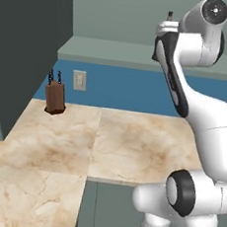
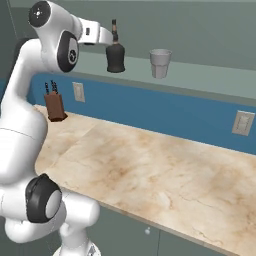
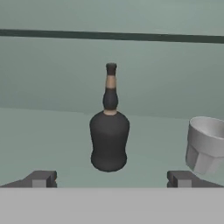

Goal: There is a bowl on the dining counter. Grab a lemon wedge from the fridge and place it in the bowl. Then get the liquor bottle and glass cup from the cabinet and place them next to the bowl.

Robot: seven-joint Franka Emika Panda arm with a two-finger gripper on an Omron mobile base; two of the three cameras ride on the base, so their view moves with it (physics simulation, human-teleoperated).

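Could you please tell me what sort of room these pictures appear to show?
Most likely a home kitchen: a beige marbled counter runs below a blue backsplash with wall sockets, a wooden knife block stands on it, and a liquor bottle and glass cup sit on a cabinet shelf above.

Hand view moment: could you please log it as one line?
end effector: open, empty | bottle: upright on cabinet shelf, ahead, centred | cup: beside bottle

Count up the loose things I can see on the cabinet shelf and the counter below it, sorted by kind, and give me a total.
liquor bottle: 1
glass cup: 1
knife block: 1
Total: 3
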